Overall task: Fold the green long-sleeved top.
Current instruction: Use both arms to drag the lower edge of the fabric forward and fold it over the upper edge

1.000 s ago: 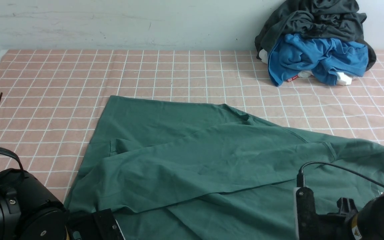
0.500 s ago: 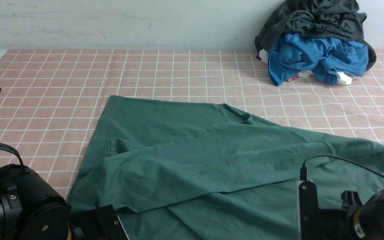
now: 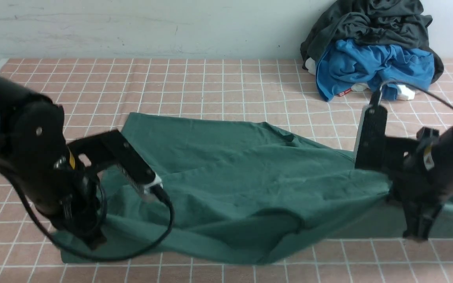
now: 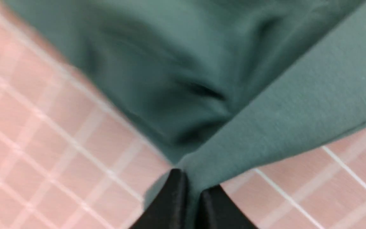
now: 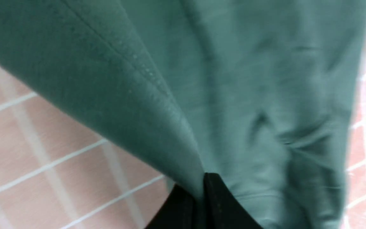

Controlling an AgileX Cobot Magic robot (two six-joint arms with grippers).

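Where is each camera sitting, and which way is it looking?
Front view: sits between the arms, facing forward over the checked cloth to the wall; shows the green top, the clothes pile, the left arm and the right arm.
Left wrist view: rides on the left wrist, looking along the left gripper, shut on the green top.
Right wrist view: rides on the right wrist, looking along the right gripper, shut on it too.
Shared: all see the green top and checked cloth.

Charcoal garment [image 3: 368, 23] heaped over blue garment [image 3: 372, 68], far right.
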